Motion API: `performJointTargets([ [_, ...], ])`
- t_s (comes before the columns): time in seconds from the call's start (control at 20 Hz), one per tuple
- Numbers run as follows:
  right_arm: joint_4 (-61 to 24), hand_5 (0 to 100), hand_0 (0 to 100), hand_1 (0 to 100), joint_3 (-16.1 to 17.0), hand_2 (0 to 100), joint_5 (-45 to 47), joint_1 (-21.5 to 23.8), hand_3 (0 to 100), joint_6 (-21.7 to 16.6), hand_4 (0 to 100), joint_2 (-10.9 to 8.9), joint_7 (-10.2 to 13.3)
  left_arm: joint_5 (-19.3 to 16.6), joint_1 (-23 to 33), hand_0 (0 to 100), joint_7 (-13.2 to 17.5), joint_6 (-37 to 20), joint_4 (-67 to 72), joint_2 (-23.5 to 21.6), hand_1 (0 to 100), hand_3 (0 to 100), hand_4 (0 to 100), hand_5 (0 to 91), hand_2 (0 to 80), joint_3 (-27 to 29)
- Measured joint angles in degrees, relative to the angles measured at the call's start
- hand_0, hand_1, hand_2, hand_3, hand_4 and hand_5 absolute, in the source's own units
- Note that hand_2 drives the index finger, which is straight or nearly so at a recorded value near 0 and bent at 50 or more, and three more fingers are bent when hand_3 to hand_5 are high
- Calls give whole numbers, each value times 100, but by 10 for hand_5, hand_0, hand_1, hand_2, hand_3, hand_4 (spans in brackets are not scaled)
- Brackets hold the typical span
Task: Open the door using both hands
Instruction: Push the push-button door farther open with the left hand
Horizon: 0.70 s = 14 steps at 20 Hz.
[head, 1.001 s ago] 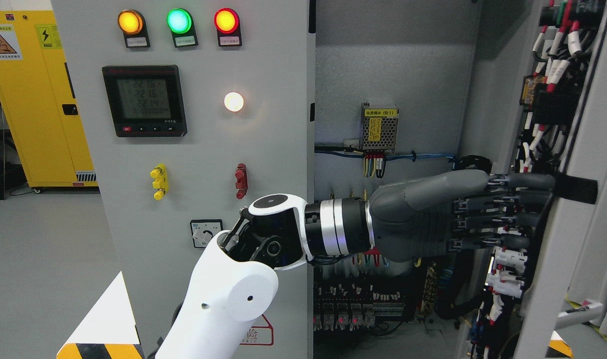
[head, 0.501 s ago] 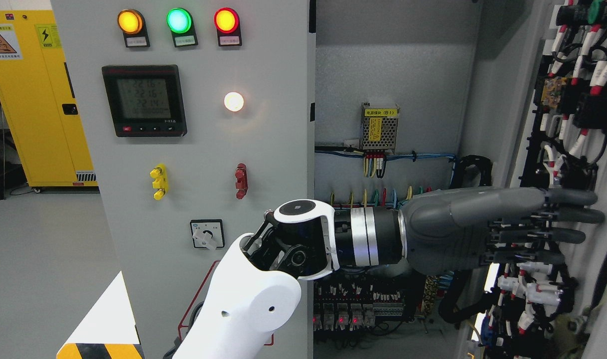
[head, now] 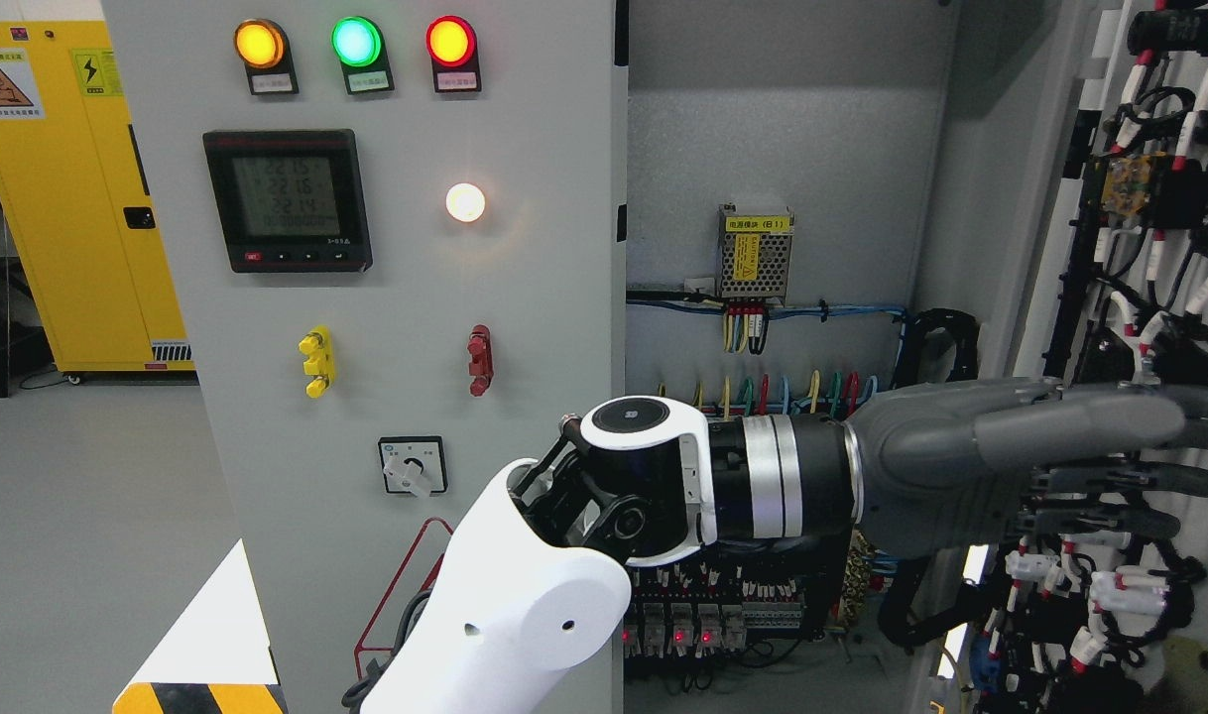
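Note:
My left arm [head: 525, 605] comes up from the bottom edge and reaches across the open cabinet to the right door [head: 1174, 198]. That door is swung out wide, and its inner side, full of black parts and red-and-white wires, faces me. My left hand [head: 1149, 456] lies flat against that inner side, its grey fingers [head: 1110, 416] stretched out to the right and holding nothing. The left door [head: 416, 278], grey with three lamps, a meter and switches, stands closed. My right hand does not show.
Inside the cabinet [head: 783, 139] hang a small power supply [head: 755, 256], coloured wires and rows of terminal blocks [head: 703, 615] low down. A yellow cabinet [head: 78, 198] stands at the far left on a grey floor.
My left hand has pushed to the right, and the right door has swung further open with it. The door's black latch has gone from view.

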State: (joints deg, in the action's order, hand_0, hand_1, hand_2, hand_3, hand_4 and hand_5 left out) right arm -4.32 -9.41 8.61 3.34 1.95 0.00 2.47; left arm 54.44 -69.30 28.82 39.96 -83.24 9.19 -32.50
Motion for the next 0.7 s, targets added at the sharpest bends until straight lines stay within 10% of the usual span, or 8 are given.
performJointTargets([
  [0.7,0,0,0,500,0,40,0,0,0,0,0,0,6,410,-228,120,-143,-326,44,50,556,0,0,0,0,-529],
])
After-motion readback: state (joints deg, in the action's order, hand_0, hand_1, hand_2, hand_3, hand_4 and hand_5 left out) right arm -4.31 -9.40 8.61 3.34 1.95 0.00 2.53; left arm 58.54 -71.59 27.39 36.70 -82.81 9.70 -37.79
